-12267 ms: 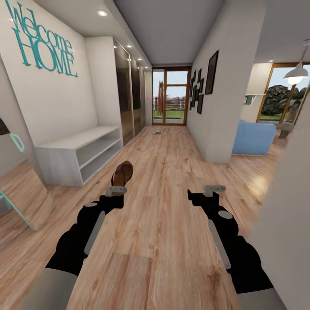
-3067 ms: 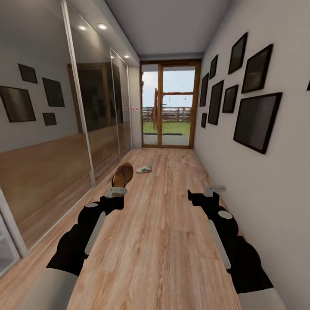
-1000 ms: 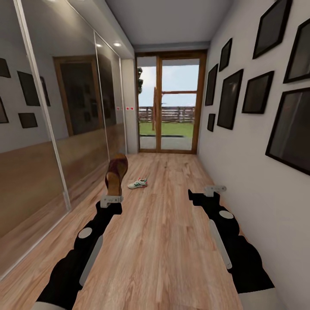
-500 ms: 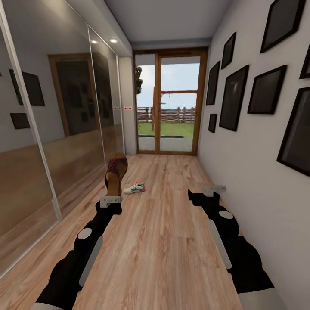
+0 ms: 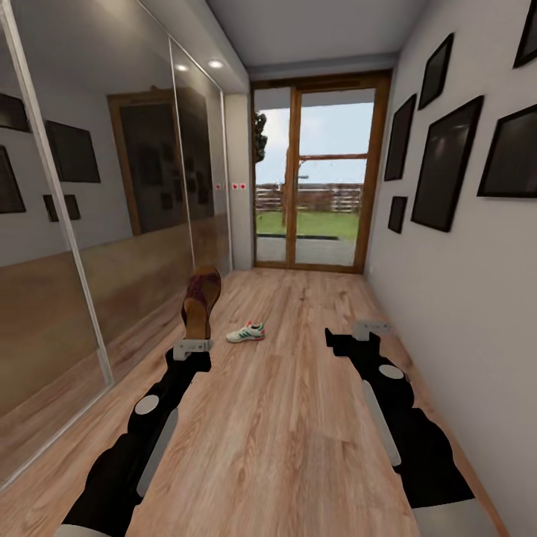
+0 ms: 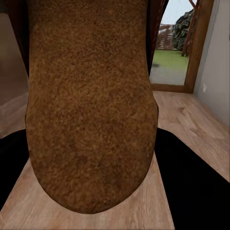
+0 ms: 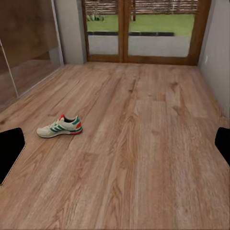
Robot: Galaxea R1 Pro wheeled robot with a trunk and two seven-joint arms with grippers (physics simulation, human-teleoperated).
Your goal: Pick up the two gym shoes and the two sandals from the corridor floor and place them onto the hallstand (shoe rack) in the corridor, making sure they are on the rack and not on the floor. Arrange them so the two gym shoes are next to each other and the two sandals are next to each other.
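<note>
1. The head view took in the whole corridor: the wood-plank floor (image 5: 298, 418), mirrored wardrobe doors (image 5: 89, 224) along the robot's left, dark picture frames (image 5: 447, 164) on the wall to its right, and a glazed door (image 5: 317, 171) at the far end with grass beyond it.
2. In that view the left pincer (image 5: 192, 347) was clenched on a brown sandal (image 5: 200, 302), which stood up out of the fingers with its woven toe strap uppermost.
3. The left wrist view gave what the head view could not: the sandal's grainy brown insole close in front of the lens, with a strip of floor and the glazed door beside it.
4. The right pincer (image 5: 371, 328) held nothing; its dark fingers (image 7: 10, 148) sat wide apart at the two edges of the right wrist view.
5. One gym shoe (image 5: 246, 333) lay on its sole on the floor, ahead of the robot, between the two pincers and nearer the left one, touching neither.
6. The right wrist view showed the gym shoe (image 7: 60, 126) more plainly: white with green stripes and red-orange accents, well ahead of the fingers.
</note>
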